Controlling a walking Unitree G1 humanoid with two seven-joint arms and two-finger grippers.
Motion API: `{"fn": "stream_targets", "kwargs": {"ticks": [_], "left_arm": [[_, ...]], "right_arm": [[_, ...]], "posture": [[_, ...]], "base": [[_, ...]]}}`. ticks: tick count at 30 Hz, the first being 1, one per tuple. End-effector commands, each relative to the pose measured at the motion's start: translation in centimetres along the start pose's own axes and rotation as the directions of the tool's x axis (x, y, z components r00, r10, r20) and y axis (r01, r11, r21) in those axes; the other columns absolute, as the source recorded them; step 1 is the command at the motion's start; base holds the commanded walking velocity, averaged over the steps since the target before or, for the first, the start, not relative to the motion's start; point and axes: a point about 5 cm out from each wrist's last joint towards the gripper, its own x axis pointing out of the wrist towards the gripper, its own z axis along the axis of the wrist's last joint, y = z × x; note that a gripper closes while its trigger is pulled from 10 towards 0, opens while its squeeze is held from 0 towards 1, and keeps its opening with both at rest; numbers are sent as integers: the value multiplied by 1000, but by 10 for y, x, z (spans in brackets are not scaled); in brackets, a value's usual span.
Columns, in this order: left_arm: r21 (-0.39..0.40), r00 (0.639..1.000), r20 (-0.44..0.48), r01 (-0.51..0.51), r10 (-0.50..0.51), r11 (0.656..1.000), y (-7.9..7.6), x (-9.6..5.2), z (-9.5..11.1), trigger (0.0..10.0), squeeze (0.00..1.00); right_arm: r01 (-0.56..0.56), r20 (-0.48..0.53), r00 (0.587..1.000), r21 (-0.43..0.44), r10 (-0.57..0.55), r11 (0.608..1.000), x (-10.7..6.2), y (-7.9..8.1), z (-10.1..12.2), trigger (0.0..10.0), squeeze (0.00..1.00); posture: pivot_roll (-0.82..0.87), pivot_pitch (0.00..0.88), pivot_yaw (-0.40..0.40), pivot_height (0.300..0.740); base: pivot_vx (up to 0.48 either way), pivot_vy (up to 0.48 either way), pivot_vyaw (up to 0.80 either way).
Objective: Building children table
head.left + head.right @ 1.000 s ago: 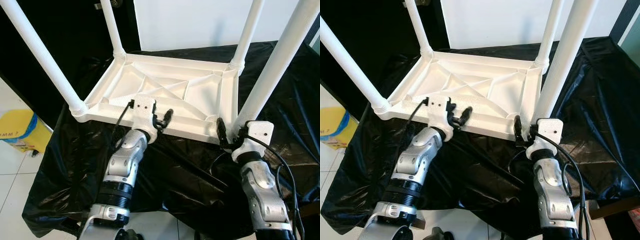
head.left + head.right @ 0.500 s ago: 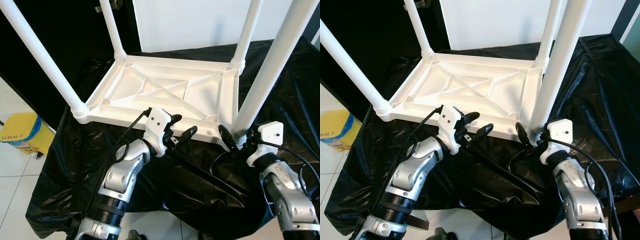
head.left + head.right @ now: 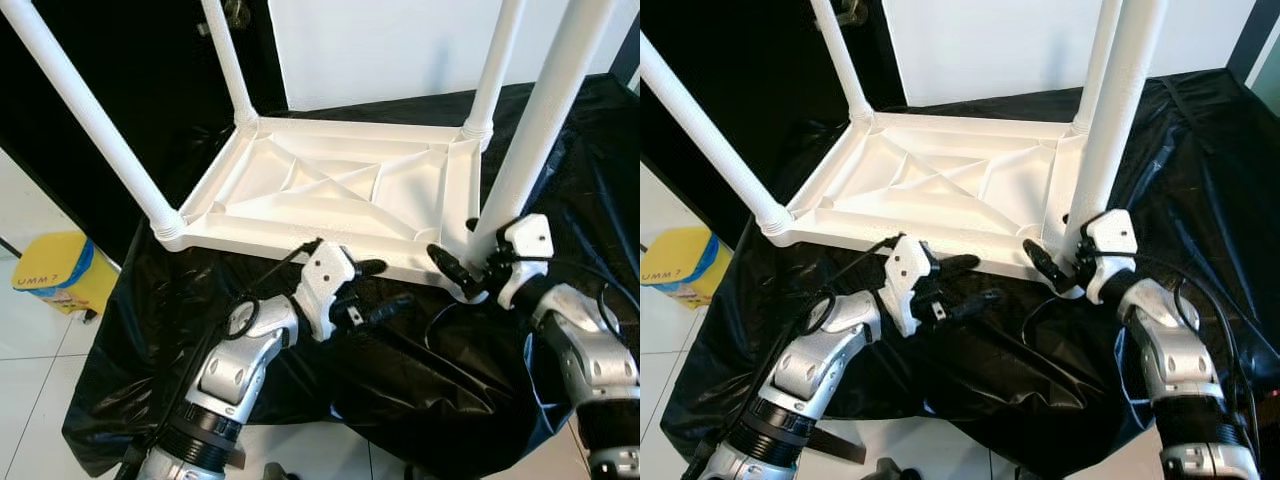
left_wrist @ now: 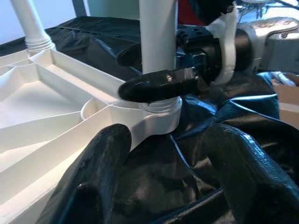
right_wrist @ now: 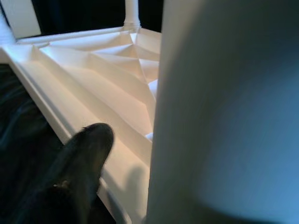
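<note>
The left tool (image 3: 375, 290) hangs with its fingers spread wide over the black plastic sheet (image 3: 400, 370), just in front of the upturned white children's table (image 3: 330, 190), holding nothing. The right tool (image 3: 1052, 268) sits at the near right leg (image 3: 530, 130), one finger on each side of its base. The table lies top-down on the sheet-covered desk, its four legs pointing up. The left wrist view shows the right tool's fingers (image 4: 159, 86) against the leg socket. A yellow bin (image 3: 55, 272) stands on the floor.
</note>
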Motion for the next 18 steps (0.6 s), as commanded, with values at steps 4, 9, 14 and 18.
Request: {"fn": "stream_targets", "kwargs": {"ticks": [4, 9, 14, 18], "left_arm": [[5, 1000, -12, -3, 3, 1000, -2, -4, 1, 10000, 0], [0, 1000, -15, -13, 13, 1000, -3, -6, 1, 10000, 0], [-5, 1000, -11, -20, 20, 1000, -3, -6, 0, 10000, 0], [-7, 1000, -9, -28, 28, 1000, -3, -5, 0, 10000, 0]], "right_arm": [[-51, -22, 998, -3, 51, 999, 5, 1, -5, 0, 0], [-58, -34, 998, 8, 58, 998, 3, -1, -9, 0, 0], [-48, -60, 997, 31, 50, 998, 1, -1, -18, 10000, 0], [15, -54, 998, 55, -12, 998, -1, 1, -19, 10000, 0]], "posture": [[-133, 50, 96, 740], [-131, 53, 93, 740], [-136, 58, 88, 740], [-141, 63, 87, 740]], "base": [[0, 0, 0], [0, 0, 0], [0, 0, 0], [0, 0, 0]]}}
